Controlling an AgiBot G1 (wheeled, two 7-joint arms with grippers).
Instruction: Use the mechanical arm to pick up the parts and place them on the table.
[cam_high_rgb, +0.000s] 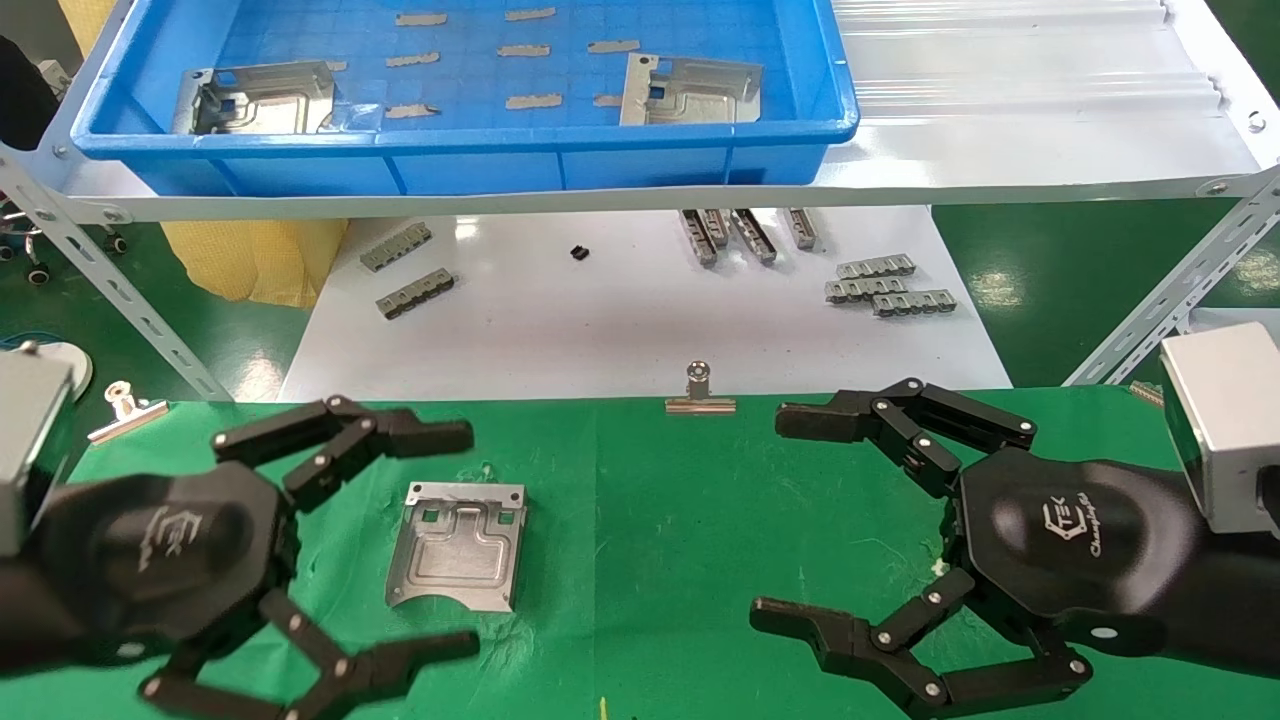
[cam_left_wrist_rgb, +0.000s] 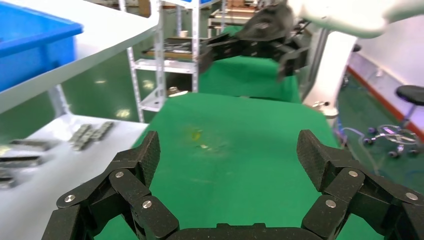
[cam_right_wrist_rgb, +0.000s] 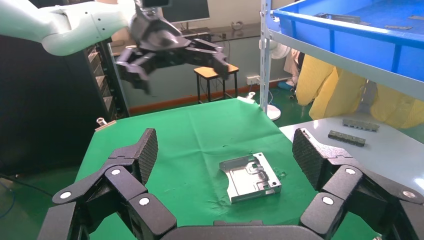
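One silvery stamped part (cam_high_rgb: 458, 545) lies flat on the green table (cam_high_rgb: 650, 520), left of centre; it also shows in the right wrist view (cam_right_wrist_rgb: 250, 176). Two more parts lie in the blue bin, one at its left (cam_high_rgb: 255, 98) and one at its right (cam_high_rgb: 688, 90). My left gripper (cam_high_rgb: 455, 540) is open and empty, hovering high beside the part on the cloth. My right gripper (cam_high_rgb: 775, 520) is open and empty over the cloth at the right. The left wrist view shows its open fingers (cam_left_wrist_rgb: 145, 155) over bare cloth.
The blue bin (cam_high_rgb: 460, 150) sits on a white metal shelf (cam_high_rgb: 1000, 150) at the back. Small grey ridged bars (cam_high_rgb: 890, 285) lie on the white board (cam_high_rgb: 620, 320) beyond the cloth. Binder clips (cam_high_rgb: 700, 395) hold the cloth's far edge. Shelf legs (cam_high_rgb: 1160, 300) slant at both sides.
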